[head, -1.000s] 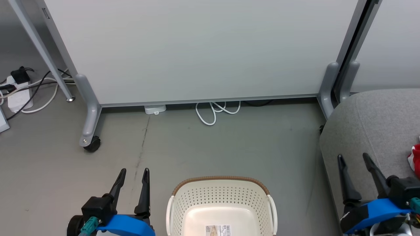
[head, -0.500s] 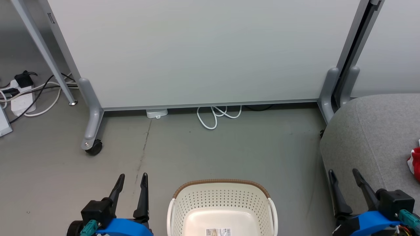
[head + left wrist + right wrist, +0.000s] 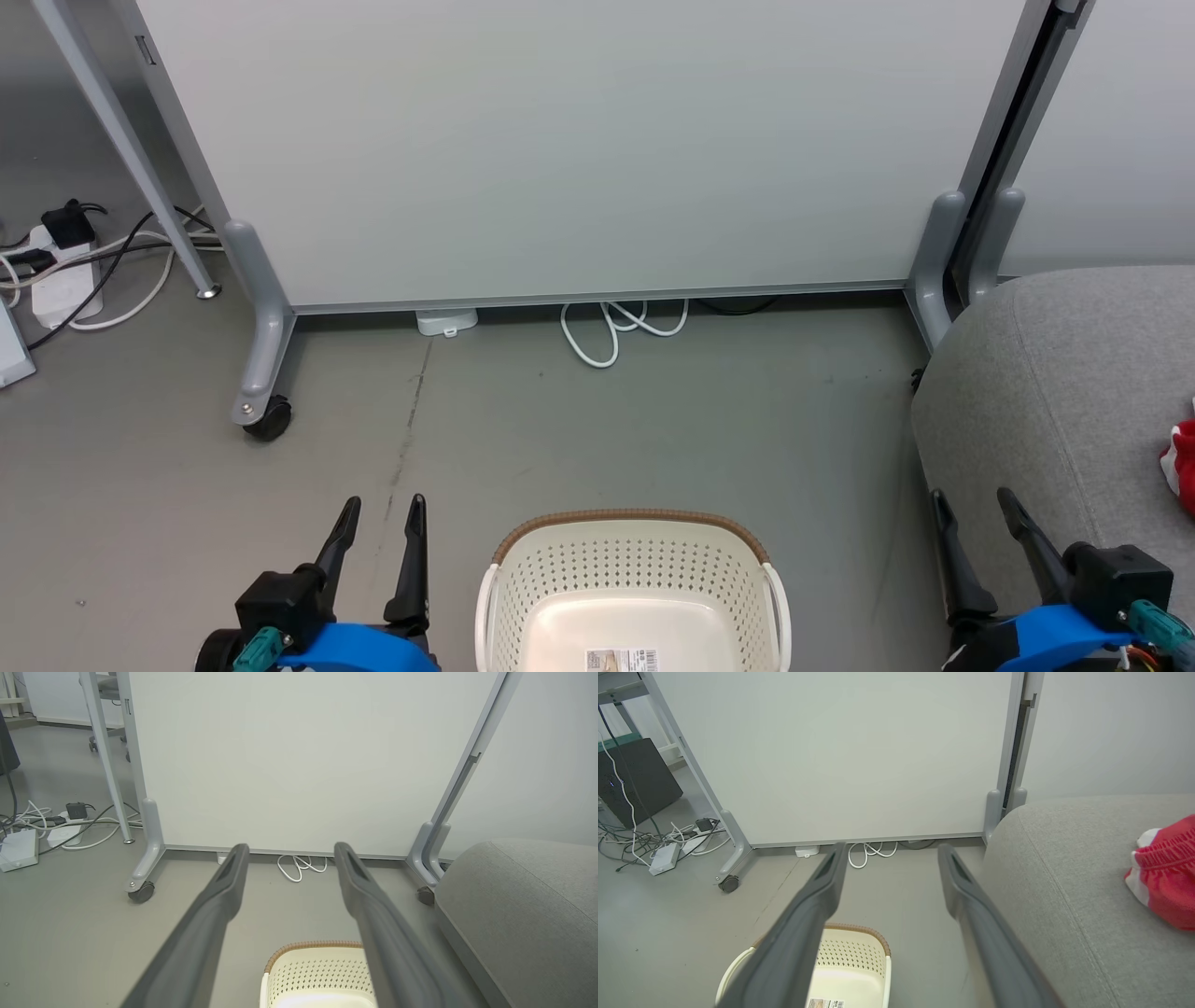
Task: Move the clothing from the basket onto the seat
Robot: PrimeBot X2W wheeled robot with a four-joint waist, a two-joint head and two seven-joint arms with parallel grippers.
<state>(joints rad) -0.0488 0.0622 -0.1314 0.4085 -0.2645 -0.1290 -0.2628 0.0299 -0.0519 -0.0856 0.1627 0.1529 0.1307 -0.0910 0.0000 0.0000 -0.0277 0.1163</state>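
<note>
The cream-white basket [image 3: 633,586] stands on the floor at the bottom centre of the head view, its inside showing only a barcode label; it is also low in the left wrist view, basket [image 3: 317,970], and the right wrist view, basket [image 3: 852,963]. Red clothing [image 3: 1181,459] with white trim lies on the grey seat [image 3: 1055,392] at the right edge, clearer in the right wrist view as clothing [image 3: 1164,872] on the seat [image 3: 1069,868]. My left gripper [image 3: 381,504] is open left of the basket. My right gripper [image 3: 971,497] is open at the seat's near-left edge. Both hold nothing.
A wheeled white partition panel [image 3: 560,140] stands behind the basket, with a caster [image 3: 266,417] at its left foot. White cable [image 3: 616,327] coils under it. A power strip with cords [image 3: 61,271] lies at far left. Grey floor [image 3: 653,420] spreads between panel and basket.
The camera tilted, shifting the scene down a little. My right gripper has drawn back and lower, away from the seat's top. The left gripper barely moved.
</note>
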